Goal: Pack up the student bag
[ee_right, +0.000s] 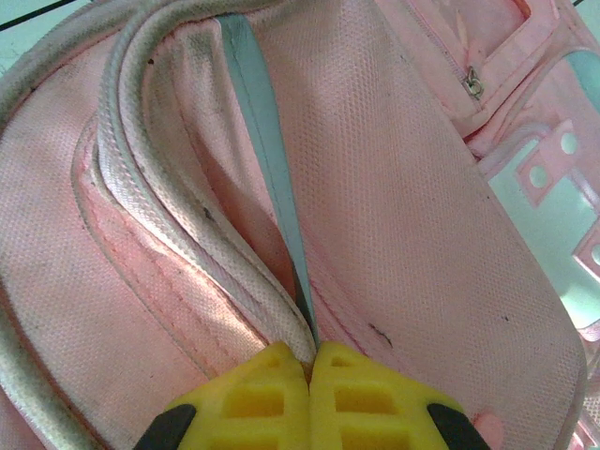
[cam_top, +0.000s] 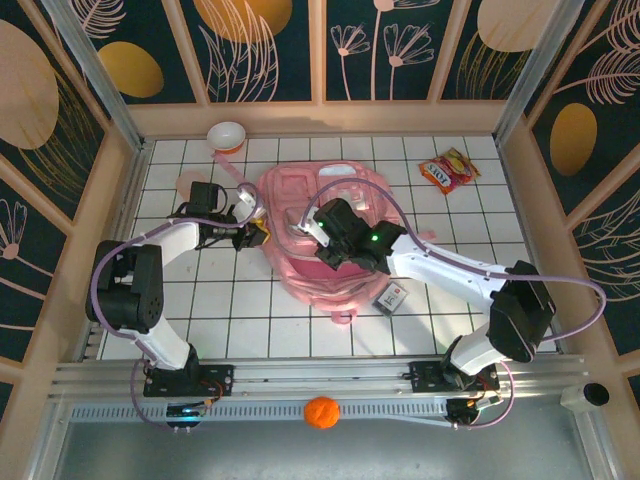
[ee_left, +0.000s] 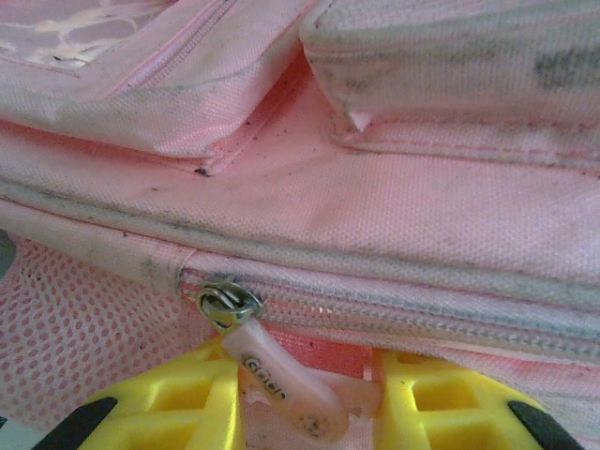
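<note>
The student bag (cam_top: 335, 200), big, soft and pink, lies flat in the middle of the tiled table. My left gripper (cam_top: 256, 236) is at its left side. In the left wrist view the yellow fingers (ee_left: 169, 412) stand a little apart, with the pale pink zipper pull (ee_left: 281, 389) held between them, just below the metal slider (ee_left: 225, 302). My right gripper (cam_top: 318, 230) is over the bag's middle. In the right wrist view its gripper (ee_right: 310, 361) is pinched shut on the white piping (ee_right: 187, 225) and grey trim of the bag's opening edge.
A red and yellow snack packet (cam_top: 448, 168) lies at the back right. A white bowl (cam_top: 227, 136) sits at the back left. A small grey box (cam_top: 392, 297) rests by the bag's near right corner. An orange ball (cam_top: 321, 411) sits on the front rail.
</note>
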